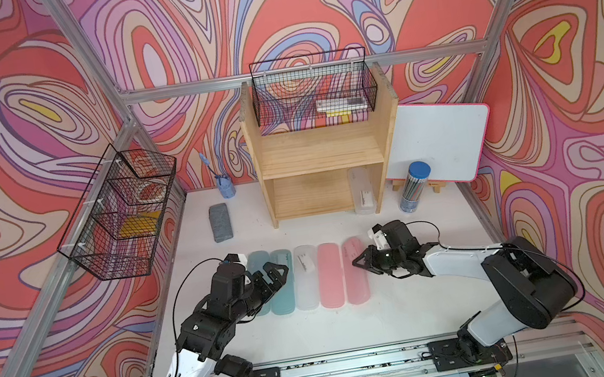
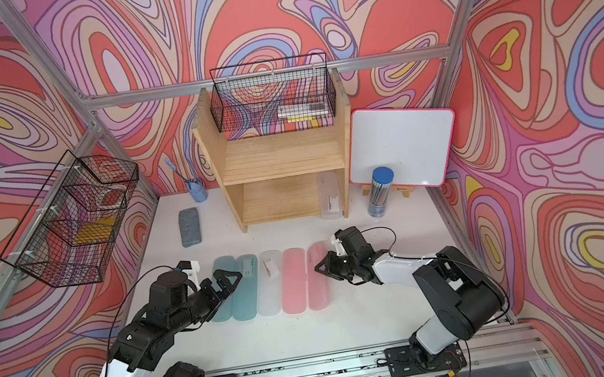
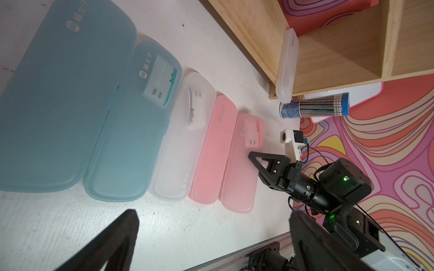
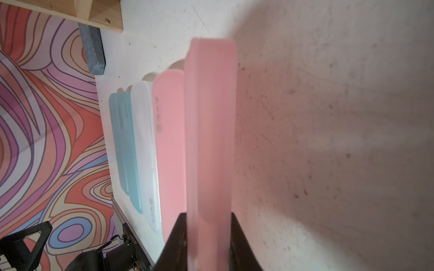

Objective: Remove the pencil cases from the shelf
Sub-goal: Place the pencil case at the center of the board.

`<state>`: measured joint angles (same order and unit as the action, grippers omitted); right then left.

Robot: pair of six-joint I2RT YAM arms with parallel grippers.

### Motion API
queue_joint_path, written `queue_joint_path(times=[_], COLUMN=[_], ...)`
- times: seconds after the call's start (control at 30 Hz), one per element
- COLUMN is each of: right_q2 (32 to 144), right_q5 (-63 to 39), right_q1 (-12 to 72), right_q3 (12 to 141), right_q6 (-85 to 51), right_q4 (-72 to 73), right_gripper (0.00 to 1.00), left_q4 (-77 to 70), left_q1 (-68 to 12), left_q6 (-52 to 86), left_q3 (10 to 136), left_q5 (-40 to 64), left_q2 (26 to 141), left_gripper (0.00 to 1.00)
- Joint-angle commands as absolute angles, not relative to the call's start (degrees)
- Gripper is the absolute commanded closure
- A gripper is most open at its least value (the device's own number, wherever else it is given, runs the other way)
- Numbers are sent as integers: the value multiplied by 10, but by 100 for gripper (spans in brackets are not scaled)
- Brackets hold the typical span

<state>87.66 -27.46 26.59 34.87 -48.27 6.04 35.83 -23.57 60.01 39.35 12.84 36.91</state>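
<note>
Pencil cases (image 1: 307, 278), translucent teal, clear, pink; right fingers (image 4: 177, 241) opening on outer pink case (image 4: 211, 129), left fingers (image 3: 112, 246) wide.

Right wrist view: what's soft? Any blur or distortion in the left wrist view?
Right wrist view: translucent pink plastic pencil case in the right gripper is soft, close to lens, pink-tinted shadow on white table. Left wrist view: left gripper blurred; nearest teal translucent case stretched.

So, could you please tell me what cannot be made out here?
Leftmost teal case: partly hidden by the left hand, both top views.
Items in the rear wire basket: too small, behind mesh, both top views.
Pink case in the right hand: end cut off by frame edge, right wrist view.
</note>
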Motion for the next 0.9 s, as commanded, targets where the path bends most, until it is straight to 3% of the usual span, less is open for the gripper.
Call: queue_joint_path(times=[0.0,0.2,0.43,0.77,0.8,0.87], right_q2=[886,885,854,770,762,748], right_q5=[-279,-269,-234,-86,-68,-22], right_q1=[265,265,265,265,265,265], right_q3=[347,360,376,434,442,463], right_q6=[-478,-474,-469,-440,-434,-418], right_q4=[73,41,-23,-204,-219,-251], right_gripper=[73,54,41,23,20,5], left_q4=[371,369,368,362,362,361], left_q1=[-233,-234,-234,-233,-233,-234], left_q6=[602,603,602,601,600,599], left_q3=[387,385,385,386,386,388], left_q5=[124,124,120,114,113,112], left_q2=[371,372,368,365,365,365], left_gripper=[1,1,1,1,1,1])
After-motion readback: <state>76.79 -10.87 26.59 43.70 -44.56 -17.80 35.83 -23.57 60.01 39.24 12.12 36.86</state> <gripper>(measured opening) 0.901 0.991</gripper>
